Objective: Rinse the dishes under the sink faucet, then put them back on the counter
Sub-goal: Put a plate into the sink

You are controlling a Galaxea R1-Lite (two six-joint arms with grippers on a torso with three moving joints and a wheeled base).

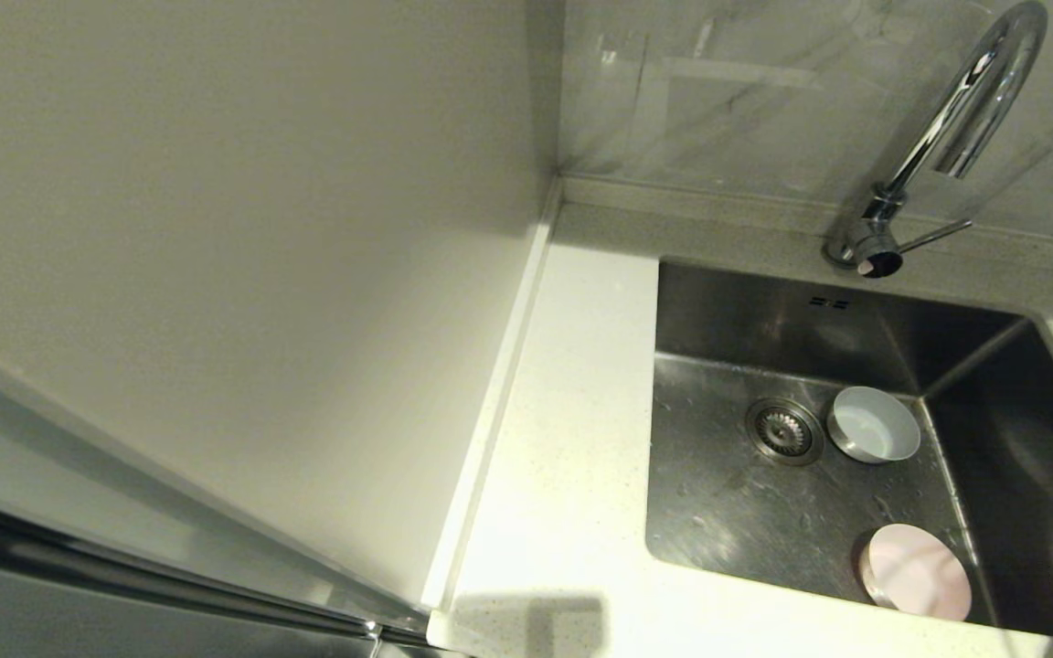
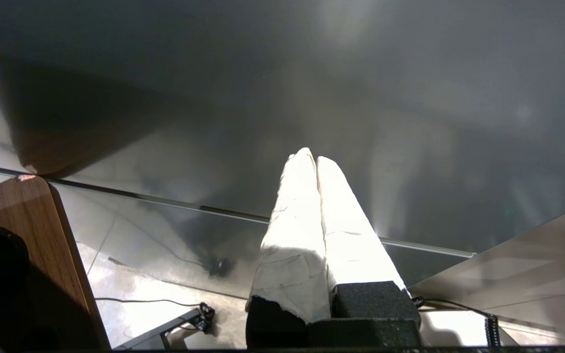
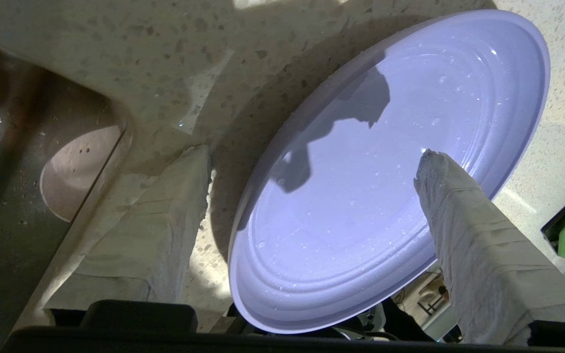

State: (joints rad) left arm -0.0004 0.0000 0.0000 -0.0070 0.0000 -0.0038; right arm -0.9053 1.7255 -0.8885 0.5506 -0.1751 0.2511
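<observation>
The lavender plate (image 3: 361, 196) lies wet on the speckled white counter (image 3: 140, 59) beside the sink, its near rim past the counter's front edge. My right gripper (image 3: 314, 154) hangs open over it, one taped finger (image 3: 464, 220) above the plate's inside, the other (image 3: 165, 220) over bare counter beside the rim; it holds nothing. In the steel sink (image 1: 728, 512) the white bowl (image 1: 874, 423) stands by the drain and the pale pink bowl (image 1: 916, 571) sits near the front right corner. The chrome faucet (image 1: 947, 119) arches behind the basin; I see no water running. My left gripper (image 2: 312, 159) is shut and empty.
Left of the sink a strip of counter (image 1: 572, 439) runs to a raised edge strip and a tall pale panel (image 1: 216, 228). The left gripper is parked low in front of a dark glossy panel (image 2: 282, 73). Neither arm shows in the head view.
</observation>
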